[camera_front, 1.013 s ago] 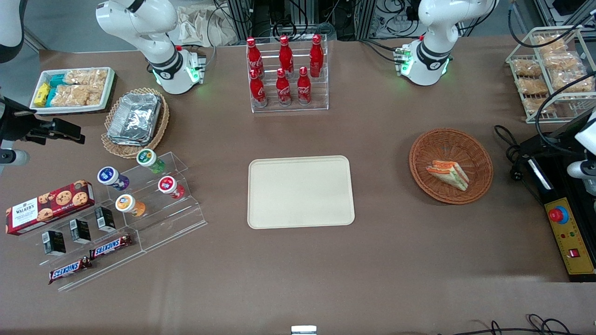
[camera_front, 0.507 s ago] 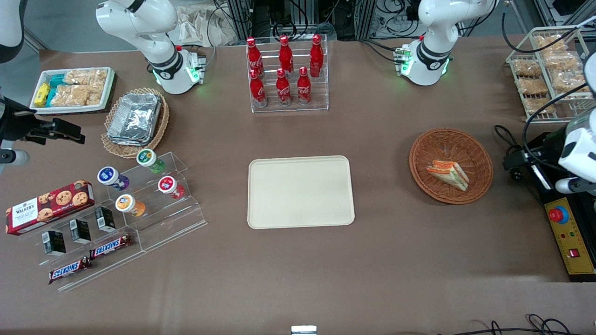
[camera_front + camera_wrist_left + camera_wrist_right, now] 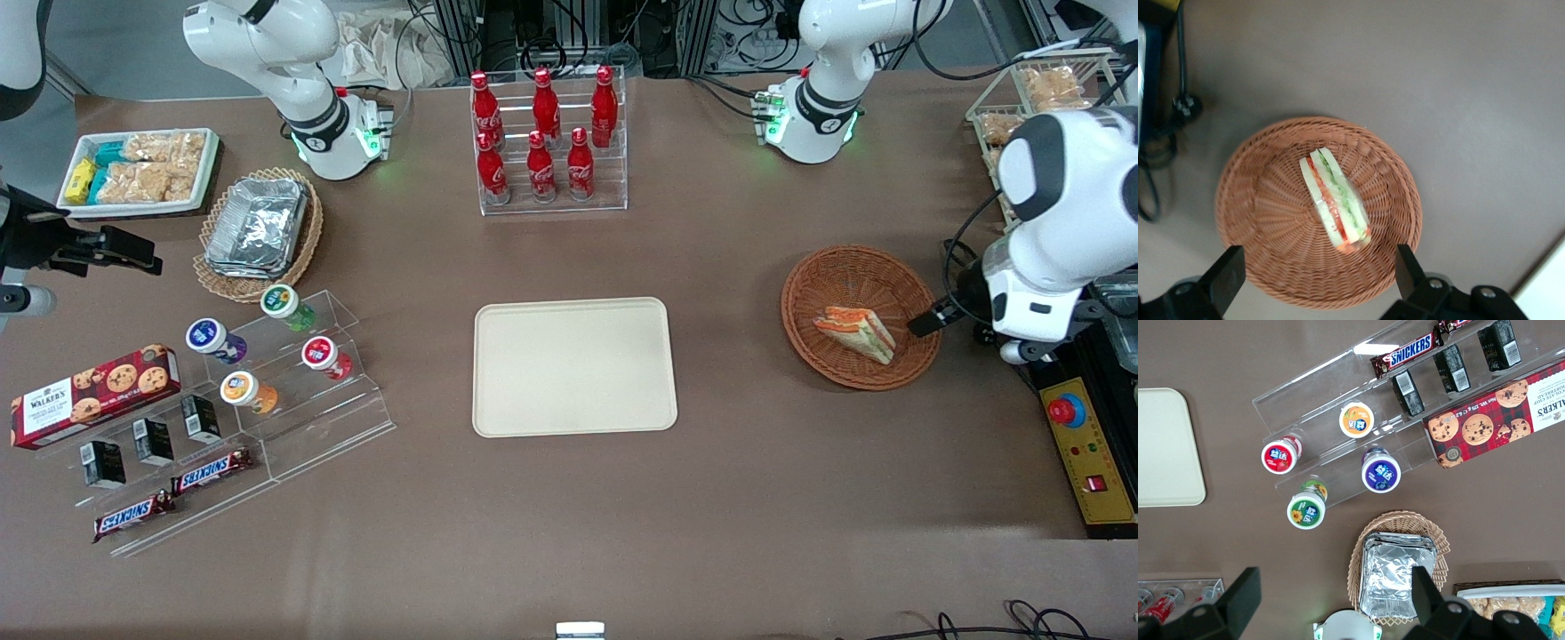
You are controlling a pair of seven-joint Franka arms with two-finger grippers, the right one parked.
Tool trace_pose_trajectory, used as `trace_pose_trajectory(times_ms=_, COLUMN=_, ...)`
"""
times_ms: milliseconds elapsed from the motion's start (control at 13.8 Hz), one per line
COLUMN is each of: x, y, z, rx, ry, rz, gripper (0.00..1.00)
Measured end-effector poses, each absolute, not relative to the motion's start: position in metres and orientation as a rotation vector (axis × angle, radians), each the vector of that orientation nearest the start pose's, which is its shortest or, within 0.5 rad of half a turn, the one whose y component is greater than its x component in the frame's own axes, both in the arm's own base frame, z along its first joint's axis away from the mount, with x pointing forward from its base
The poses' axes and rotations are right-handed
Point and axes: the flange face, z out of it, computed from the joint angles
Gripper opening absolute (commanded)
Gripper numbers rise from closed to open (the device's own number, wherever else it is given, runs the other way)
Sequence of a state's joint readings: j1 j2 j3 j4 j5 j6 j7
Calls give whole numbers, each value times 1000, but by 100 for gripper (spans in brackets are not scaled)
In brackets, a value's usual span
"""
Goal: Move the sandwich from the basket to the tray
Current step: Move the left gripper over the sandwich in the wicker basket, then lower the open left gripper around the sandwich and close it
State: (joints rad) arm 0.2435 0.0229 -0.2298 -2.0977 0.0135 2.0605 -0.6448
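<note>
our gripper (image 3: pixel 1315 290) hangs above the basket (image 3: pixel 1265 267) rim with its fingers spread wide, and we see the sandwich (image 3: pixel 1335 199) lying in the basket just below, untouched. the tray (image 3: pixel 574 366) sits well apart toward the parked arm.

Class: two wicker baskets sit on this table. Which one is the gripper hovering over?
The reddish-brown basket holding the sandwich. The open gripper hangs above it; the lacy-edged tan basket with foil trays lies toward the parked arm's end.
</note>
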Motion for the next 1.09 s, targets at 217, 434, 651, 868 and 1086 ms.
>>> trace_pose_trajectory(times_ms=217, x=532, y=-4, z=361, rx=-2784, ry=-1380, rz=108, gripper=100)
trace_pose_trajectory(times_ms=434, x=536, y=-6, z=329, rx=-2665, ry=-1582, rz=152, gripper=100)
trace_pose_trajectory(times_ms=651, x=543, y=-4, z=302, rx=-2552, ry=-1785, rz=145, gripper=100)
trace_pose_trajectory(times_ms=868, x=544, y=-4, z=287, rx=-2520, ry=-1819, rz=173, gripper=100)
trace_pose_trajectory(times_ms=1086, x=541, y=-5, z=278, rx=-2513, ry=-1823, rz=184, gripper=100)
